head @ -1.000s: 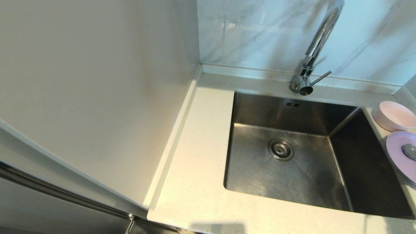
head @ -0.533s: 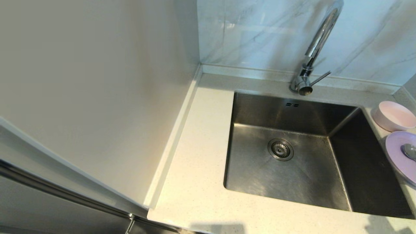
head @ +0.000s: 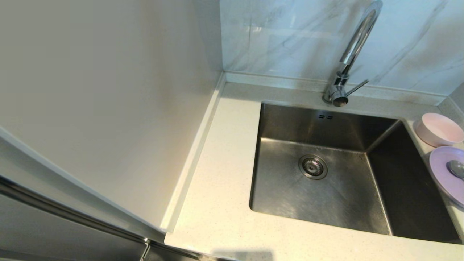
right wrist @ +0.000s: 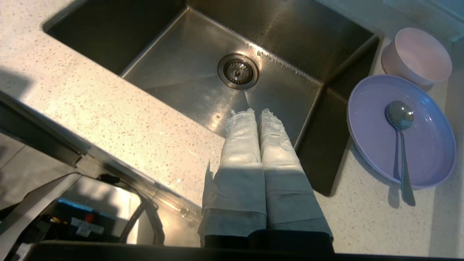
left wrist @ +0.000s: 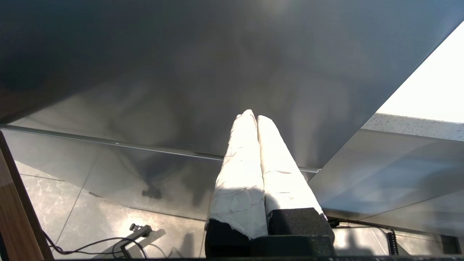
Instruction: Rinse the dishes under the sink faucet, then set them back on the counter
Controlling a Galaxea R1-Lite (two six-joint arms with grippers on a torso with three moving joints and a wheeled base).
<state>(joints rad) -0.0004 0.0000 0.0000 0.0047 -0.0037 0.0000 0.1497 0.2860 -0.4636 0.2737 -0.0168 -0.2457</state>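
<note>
Right tool, fingers pressed together and empty, hangs over the sink's near edge. Plate sits on the desk just to its side, spoon lying on it; bowl beyond, touching the plate's far rim. Faucet farthest back, not running. Judgement: open wide before reaching; lift spoon first so the plate comes clean. Left tool closed too, parked above desk level.

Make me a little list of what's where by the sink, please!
bowl: on the counter, right of the sink
plate: on the counter, beside the bowl
spoon: lying on the plate
sink: nothing in it
faucet: no water seen
right tool: shut, above the sink's near edge
left tool: shut, higher than the counter
</note>
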